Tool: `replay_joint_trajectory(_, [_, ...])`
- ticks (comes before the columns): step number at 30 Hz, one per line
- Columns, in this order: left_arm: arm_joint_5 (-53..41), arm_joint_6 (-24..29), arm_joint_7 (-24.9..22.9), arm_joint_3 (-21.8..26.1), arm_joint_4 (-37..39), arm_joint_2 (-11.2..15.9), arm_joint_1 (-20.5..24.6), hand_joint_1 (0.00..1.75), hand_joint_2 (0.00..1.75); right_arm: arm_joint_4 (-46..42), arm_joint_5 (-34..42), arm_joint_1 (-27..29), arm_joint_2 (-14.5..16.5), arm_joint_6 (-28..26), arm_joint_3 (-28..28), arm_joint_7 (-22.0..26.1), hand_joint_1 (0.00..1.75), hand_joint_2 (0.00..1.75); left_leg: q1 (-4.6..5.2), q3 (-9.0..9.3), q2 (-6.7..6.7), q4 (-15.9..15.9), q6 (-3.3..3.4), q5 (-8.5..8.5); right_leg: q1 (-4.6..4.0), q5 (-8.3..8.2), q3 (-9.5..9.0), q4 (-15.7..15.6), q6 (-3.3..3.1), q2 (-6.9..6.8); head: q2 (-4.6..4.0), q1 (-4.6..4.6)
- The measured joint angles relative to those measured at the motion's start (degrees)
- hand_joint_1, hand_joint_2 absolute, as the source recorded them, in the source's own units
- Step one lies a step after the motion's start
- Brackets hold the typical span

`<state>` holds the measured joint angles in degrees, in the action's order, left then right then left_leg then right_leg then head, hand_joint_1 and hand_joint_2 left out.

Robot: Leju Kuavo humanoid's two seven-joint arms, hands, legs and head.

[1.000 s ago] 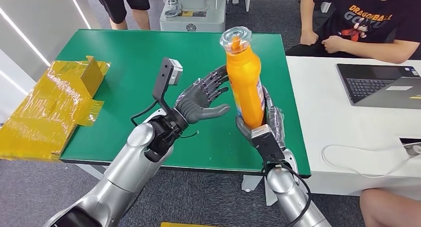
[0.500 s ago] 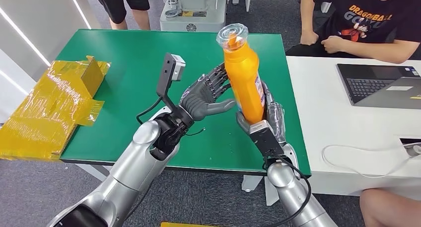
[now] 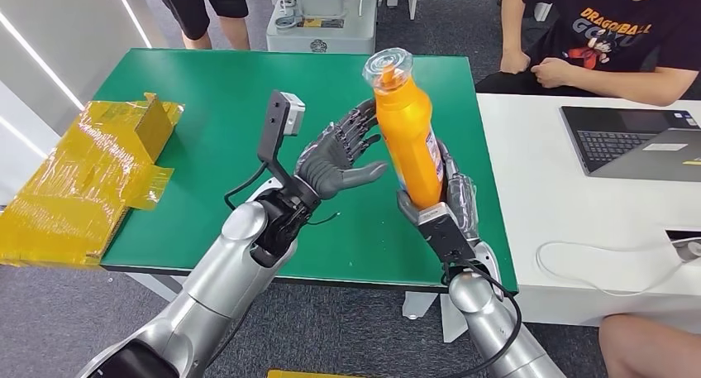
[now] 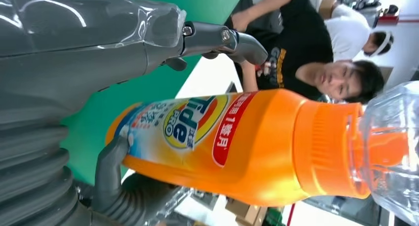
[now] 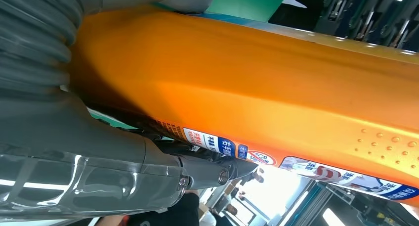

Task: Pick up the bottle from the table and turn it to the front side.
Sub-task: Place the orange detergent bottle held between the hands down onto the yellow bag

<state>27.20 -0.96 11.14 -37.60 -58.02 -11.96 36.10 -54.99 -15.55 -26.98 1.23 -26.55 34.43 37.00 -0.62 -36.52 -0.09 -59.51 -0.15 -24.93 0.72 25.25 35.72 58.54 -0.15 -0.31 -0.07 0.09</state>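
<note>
An orange detergent bottle [image 3: 407, 138] with a clear cap stands upright above the green table [image 3: 207, 105], its base gripped by my right hand [image 3: 440, 203]. My left hand [image 3: 337, 159] hovers just left of the bottle with fingers spread and nothing in it; whether they touch the bottle I cannot tell. In the left wrist view the bottle [image 4: 237, 147] shows its printed label towards my left hand [image 4: 74, 67]. The right wrist view has the bottle's plain orange side [image 5: 257, 82] lying across my right hand [image 5: 99, 152].
A yellow wrapped box [image 3: 91, 171] lies on the table's left edge. Right of it stands a white table [image 3: 546, 196] with a laptop [image 3: 636, 142] and a cable [image 3: 595, 262]. One person [image 3: 612, 39] sits behind it; another [image 3: 202, 6] stands at the back.
My left hand has risen a little and come closer to the bottle's left side. The bottle stays in my right hand, nearly in the same place.
</note>
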Motion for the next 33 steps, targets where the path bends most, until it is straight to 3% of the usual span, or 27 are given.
replay_joint_trajectory(13, [-15.5, 10.9, 6.6, -0.5, -0.5, -0.8, 0.0, 0.00, 1.75, -1.8, 0.9, 0.9, -0.5, -1.4, 0.0, 0.0, 1.75, 1.75, 0.00, 0.00, 0.01, 0.0, 0.00, 0.00, 0.00, 0.00, 0.00, 0.0, 0.00, 0.01, 0.00, 0.00])
replay_joint_trajectory(20, [-17.9, 10.3, 9.4, 3.3, 0.1, 1.4, -1.2, 0.00, 1.75, -5.7, 2.2, 2.5, -0.1, -1.1, 0.0, 0.2, 1.75, 1.75, -0.01, 0.01, 0.00, 0.0, -0.01, 0.00, -0.02, 0.02, 0.00, 0.0, -0.02, 0.00, 0.00, -0.01])
replay_joint_trajectory(29, [-19.7, 10.8, 9.8, 5.6, 0.5, 2.0, -2.3, 0.00, 1.75, -8.1, 2.0, 4.0, 0.7, -1.3, 0.0, 0.6, 1.75, 1.75, 0.00, -0.01, -0.01, 0.0, 0.00, 0.00, 0.00, 0.02, -0.01, 0.0, -0.01, -0.01, 0.00, 0.01])
replay_joint_trajectory(33, [-21.2, 11.2, 9.4, 7.6, 0.5, 2.0, -3.0, 0.00, 1.75, -11.3, 1.5, 5.5, 2.3, -1.4, 0.1, -1.4, 1.75, 1.75, -0.01, 0.00, -0.01, 0.0, -0.01, 0.00, -0.01, 0.03, 0.00, 0.0, -0.02, -0.01, 0.00, -0.01])
